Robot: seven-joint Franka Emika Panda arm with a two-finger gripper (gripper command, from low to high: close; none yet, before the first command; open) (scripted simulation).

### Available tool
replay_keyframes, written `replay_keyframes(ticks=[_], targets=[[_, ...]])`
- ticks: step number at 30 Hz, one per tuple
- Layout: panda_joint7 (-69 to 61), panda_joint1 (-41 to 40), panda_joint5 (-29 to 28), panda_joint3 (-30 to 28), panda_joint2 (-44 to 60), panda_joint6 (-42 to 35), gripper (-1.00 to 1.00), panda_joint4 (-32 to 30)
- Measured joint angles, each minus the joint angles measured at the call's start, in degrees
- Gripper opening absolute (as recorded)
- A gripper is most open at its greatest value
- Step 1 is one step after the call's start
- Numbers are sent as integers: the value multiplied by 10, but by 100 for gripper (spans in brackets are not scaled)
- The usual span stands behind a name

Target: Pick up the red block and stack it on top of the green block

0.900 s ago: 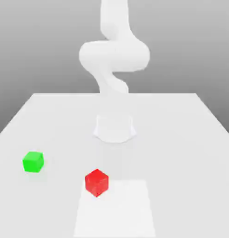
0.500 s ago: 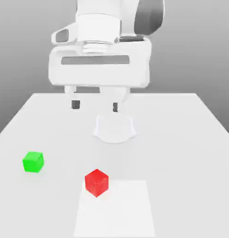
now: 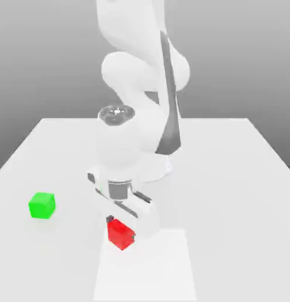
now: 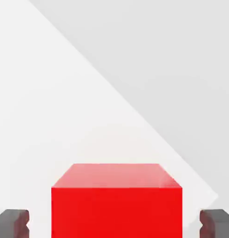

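Observation:
The red block rests on the white table, near the front and slightly toward the exterior view's left. My gripper has come down over it, one dark finger on each side. In the hand view the red block sits between the two fingers, with a small gap on each side, so the gripper is open and not touching it. The green block stands alone on the table at the exterior view's left, well apart from the gripper.
A lighter rectangular patch marks the table's front, right of and under the red block. The arm's body rises behind the gripper from the table's middle. The table's edges run along the exterior view's left and right.
The hand has dropped from high above the table's middle down to the red block, and its fingers now straddle it. Neither block has moved.

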Motion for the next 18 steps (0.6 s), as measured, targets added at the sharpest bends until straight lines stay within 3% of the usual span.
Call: replay_keyframes(ticks=[5,12,18], targets=[[2,0,-2,-1,-1,0,-100,0],[-24,0,34,10,-133,-113,-100,-19],[68,-112,7,-65,-186,-171,-100,-13]])
